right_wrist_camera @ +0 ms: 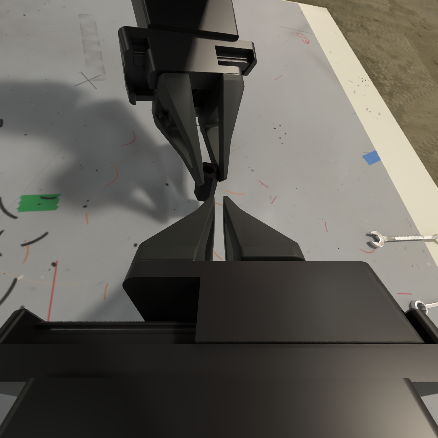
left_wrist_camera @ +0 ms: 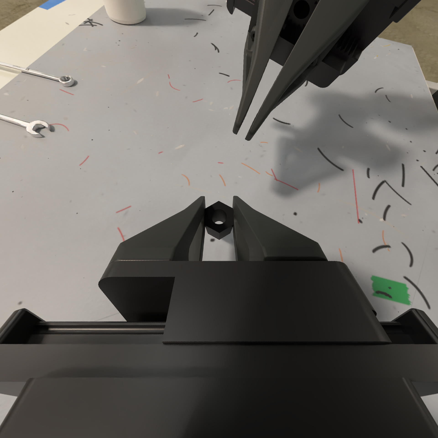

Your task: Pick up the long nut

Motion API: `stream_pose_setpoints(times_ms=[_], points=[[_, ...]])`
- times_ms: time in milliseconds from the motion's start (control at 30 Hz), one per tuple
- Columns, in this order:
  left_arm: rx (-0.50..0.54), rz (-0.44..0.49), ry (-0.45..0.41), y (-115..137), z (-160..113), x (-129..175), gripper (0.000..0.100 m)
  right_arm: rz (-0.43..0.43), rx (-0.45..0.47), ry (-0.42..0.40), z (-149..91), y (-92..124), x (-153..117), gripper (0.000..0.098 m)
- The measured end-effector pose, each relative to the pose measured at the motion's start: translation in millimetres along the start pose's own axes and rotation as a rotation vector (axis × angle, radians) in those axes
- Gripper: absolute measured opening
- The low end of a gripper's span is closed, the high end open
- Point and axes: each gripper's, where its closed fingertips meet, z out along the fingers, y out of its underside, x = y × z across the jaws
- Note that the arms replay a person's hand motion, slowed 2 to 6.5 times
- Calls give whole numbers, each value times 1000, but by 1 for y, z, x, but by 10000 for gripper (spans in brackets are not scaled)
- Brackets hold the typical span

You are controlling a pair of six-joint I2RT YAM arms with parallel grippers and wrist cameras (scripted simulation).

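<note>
The long nut (left_wrist_camera: 218, 220) is a black hexagonal nut with a through hole. My left gripper (left_wrist_camera: 218, 198) is shut on it, one finger on each side, and I look down its bore. In the right wrist view the left gripper (right_wrist_camera: 211, 181) comes in from the top and holds the nut (right_wrist_camera: 206, 182) tilted, its lower end well above the grey table (right_wrist_camera: 308, 142). My right gripper (right_wrist_camera: 218, 199) is empty, its fingers almost together, with its tips a clear gap away from the nut. It also shows in the left wrist view (left_wrist_camera: 241, 136), beyond the nut.
Two silver wrenches lie at the table's side: a ring end (left_wrist_camera: 67, 80) and an open end (left_wrist_camera: 38, 129), also seen in the right wrist view (right_wrist_camera: 375, 239). A white cup (left_wrist_camera: 125, 11) stands at the far edge. Green tape (left_wrist_camera: 391, 292) and blue tape (right_wrist_camera: 371, 157) mark the table.
</note>
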Motion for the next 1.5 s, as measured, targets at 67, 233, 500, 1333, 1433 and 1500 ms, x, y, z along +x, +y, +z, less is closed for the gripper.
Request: stream_pose_setpoints(times_ms=[67,233,500,1333,1433,1500], points=[[1,0,1,0,0,0,193,-8,-2,4,0,0,0,59],[1,0,3,0,0,1,193,-41,-4,13,0,0,-1,58],[2,0,4,0,0,1,193,-81,3,34,1,-2,-2,52],[2,9,18,0,0,3,193,-132,15,41,2,-3,-4,60],[5,10,23,0,0,4,193,-132,19,38,2,-4,-5,64],[8,11,26,-1,0,5,193,-132,21,37,2,-4,-5,70]])
